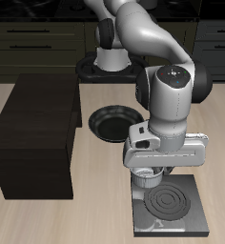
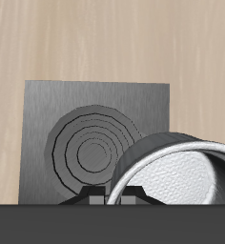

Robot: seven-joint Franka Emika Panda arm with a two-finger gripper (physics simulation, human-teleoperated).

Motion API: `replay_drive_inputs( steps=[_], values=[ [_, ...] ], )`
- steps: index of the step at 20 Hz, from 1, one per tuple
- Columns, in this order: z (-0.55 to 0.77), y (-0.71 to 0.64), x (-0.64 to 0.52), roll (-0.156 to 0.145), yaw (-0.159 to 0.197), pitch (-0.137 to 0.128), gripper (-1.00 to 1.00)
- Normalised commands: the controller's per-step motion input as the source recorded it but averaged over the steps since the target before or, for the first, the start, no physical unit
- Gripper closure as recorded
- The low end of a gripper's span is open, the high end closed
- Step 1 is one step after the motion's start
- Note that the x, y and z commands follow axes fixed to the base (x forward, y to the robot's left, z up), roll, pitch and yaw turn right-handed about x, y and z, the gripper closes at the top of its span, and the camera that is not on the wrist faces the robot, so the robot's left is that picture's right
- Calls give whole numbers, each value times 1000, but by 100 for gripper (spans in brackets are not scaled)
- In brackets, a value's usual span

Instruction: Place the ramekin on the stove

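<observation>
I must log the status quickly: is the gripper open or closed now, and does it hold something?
Gripper: closed on the ramekin, held above the stove.

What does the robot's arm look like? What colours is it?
The arm is made of smooth, rounded white-grey segments with dark bands at the joints. It ends in a fat silver-grey wrist with a black ring on its side. Under that sits a flat pale grey gripper with darker fingers. No cables or writing can be made out.
</observation>
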Motion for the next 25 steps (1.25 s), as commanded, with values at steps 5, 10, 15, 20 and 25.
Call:
replay_drive_inputs(
  steps=[5, 10, 15, 20, 25],
  values=[
    [-345, 167, 46, 15, -7, 50, 100],
    [-263, 302, -105, 41, 10, 28, 100],
    [-150, 111, 11, -2, 26, 12, 100],
    [-70, 146, -59, 26, 39, 24, -100],
    [-28, -84, 22, 18, 36, -5, -100]
  ],
)
